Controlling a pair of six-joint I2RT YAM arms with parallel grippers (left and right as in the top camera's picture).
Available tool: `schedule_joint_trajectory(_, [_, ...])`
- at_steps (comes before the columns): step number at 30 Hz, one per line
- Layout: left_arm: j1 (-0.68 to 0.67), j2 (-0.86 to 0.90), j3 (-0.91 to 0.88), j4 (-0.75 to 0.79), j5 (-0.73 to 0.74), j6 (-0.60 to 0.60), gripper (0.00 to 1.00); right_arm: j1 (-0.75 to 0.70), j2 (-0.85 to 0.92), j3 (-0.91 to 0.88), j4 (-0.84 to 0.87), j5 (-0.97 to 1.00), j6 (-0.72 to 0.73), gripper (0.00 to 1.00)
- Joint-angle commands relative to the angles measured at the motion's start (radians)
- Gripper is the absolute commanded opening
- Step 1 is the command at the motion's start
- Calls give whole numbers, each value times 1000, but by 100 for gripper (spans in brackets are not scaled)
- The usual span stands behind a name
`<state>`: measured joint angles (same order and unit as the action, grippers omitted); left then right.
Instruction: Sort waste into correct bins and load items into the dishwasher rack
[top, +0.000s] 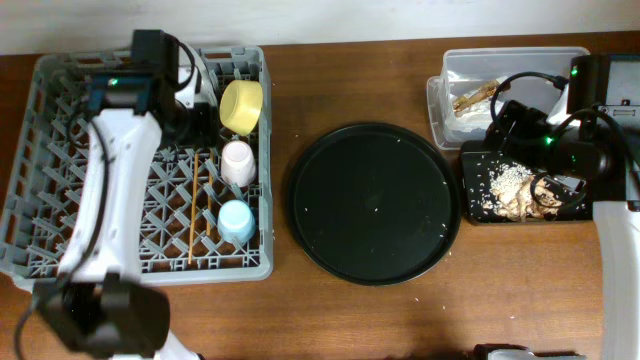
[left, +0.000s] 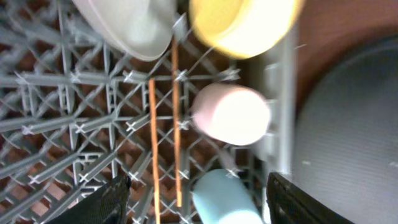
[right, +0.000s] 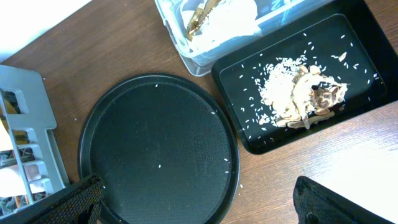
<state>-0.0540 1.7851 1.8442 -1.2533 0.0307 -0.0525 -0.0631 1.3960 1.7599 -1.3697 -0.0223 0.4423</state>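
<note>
- A grey dishwasher rack (top: 200, 268) fills the left side of the bench (top: 330, 320). The left arm hangs over the rack's far half.
- The left fingers (left: 102, 202) are wide apart and hold nothing.
- Two wooden chopsticks (left: 153, 143) lie flat on the rack's lattice, side by side. Their long axis runs near to far. In the left wrist view they sit below the gap between the left fingers.
- Along the rack's right edge, from far to near, are a yellow bowl (top: 242, 105), a pink cup (top: 238, 162) and a blue cup (top: 237, 220).
- A white plate (left: 134, 25) stands just left of the bowl, partly hidden by the arm from above.
- A large round black tray (top: 375, 205) sits mid-bench, bare but for a few pale specks.
- At far right, a clear tub (right: 186, 59) holds a shiny snack wrapper (right: 200, 17) and a white napkin (right: 233, 22).
- Touching the tub's near side, a black rectangular tray (right: 249, 134) holds brown food scraps (right: 305, 99) and scattered grains.
- The right fingers (right: 339, 202) are also spread apart and empty, above the bench near the round tray and the bins.
- The sorting and loading look finished. The left arm is nearer the rack and the right arm nearer the bins, should anything need a nudge.
</note>
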Motion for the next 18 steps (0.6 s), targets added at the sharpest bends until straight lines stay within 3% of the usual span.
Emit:
schedule_joint_trajectory(1, [-28, -126, 25, 3, 56, 1, 99, -3, 3, 8, 0, 16, 0, 98])
schedule_joint_trajectory(10, [-29, -132, 24, 3, 52, 1, 99, 7, -8, 8, 0, 16, 0, 99])
schedule_joint_trajectory(14, [-29, -132, 24, 2, 52, 1, 99, 112, -131, 7, 11, 93, -1, 99])
schedule_joint_trajectory(16, [-29, -132, 24, 2, 52, 1, 99, 159, -227, -43, 100, 138, 0, 98])
schedule_joint_trajectory(18, [-29, -132, 24, 2, 52, 1, 100, 168, -348, -222, 352, 157, -2, 99])
